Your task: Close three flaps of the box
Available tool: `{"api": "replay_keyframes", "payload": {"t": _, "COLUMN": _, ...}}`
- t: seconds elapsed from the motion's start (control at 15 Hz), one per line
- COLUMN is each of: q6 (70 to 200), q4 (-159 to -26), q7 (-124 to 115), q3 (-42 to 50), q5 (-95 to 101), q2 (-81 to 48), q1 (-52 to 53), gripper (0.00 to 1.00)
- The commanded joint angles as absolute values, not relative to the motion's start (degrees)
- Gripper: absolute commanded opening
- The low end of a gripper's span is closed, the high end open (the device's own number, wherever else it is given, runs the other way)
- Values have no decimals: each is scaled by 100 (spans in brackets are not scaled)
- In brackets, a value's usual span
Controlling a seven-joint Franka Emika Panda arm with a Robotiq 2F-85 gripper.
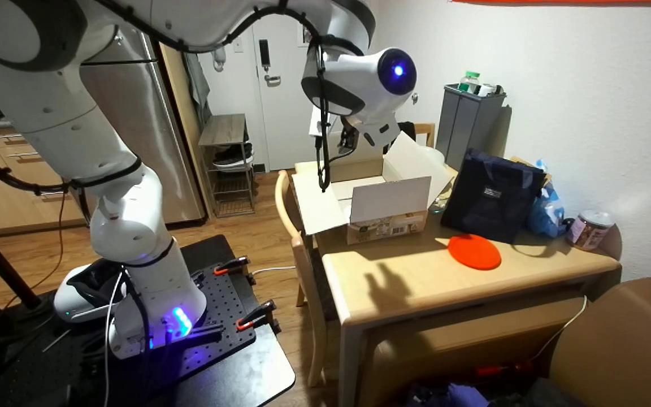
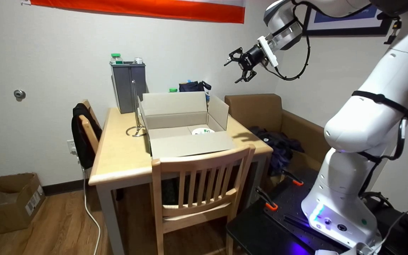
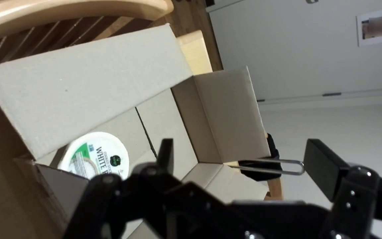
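Gripper [image 2: 231,73]: jaws standing wide apart, pads [image 3: 324,167] facing each other across the gap. Position: in free air at the end of the arm [image 2: 349,122], above table level and clear of the box [image 1: 387,227]. The wrist view looks down into the opening.

Box — tan cardboard outside, pale inside — stands upright on the wooden table [image 1: 444,291]. All four flaps [image 1: 317,209] are open. The chair-side flap [image 2: 193,143] is folded outward, toward the chair [image 2: 204,161] at the table edge. The opposite flap [image 2: 174,103] is raised and leans outward. The sofa-side flap [image 1: 390,199] stands nearly upright; the wall below it carries printing and a barcode. The fourth flap [image 3: 232,113] extends from the remaining edge — its exact tilt cannot be told.

Inside the box, a round white-lidded container [image 3: 98,146] rests near the corner between the chair-side flap and the sofa-side flap. Its lid shows a green panel and the word WHITE.

On the table, a metal stand [image 2: 136,113] is placed just beside the box. An exterior view also shows a dark fabric bag [image 1: 492,195], an orange-red disc [image 1: 474,252] and a lidded jar [image 1: 590,230] on the same surface.

Beyond the table, a grey bin [image 2: 129,86] supports a green-capped bottle [image 2: 116,59]. A brown sofa [image 2: 253,113] bears a heap of dark cloth [image 2: 276,147]. An open cardboard carton [image 2: 9,219] sits on the floor [image 2: 62,219].
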State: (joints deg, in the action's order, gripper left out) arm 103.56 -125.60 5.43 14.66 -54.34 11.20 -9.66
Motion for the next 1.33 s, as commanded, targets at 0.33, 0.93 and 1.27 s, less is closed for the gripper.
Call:
{"api": "replay_keyframes", "payload": {"t": 0.33, "q6": 10886, "q4": -12246, "q7": 371, "q3": 1476, "q5": -6166, "q2": -36, "q1": -1237, "gripper": 100}}
{"api": "replay_keyframes", "payload": {"t": 0.93, "q6": 10898, "q4": -12374, "q7": 436, "q3": 1572, "q5": -6623, "q2": -730, "q1": -1536, "gripper": 34}}
{"api": "replay_keyframes", "payload": {"t": 1.27, "q6": 10907, "q4": -12475, "q7": 483, "q3": 1620, "q5": -6875, "q2": -865, "q1": -1653, "gripper": 0}}
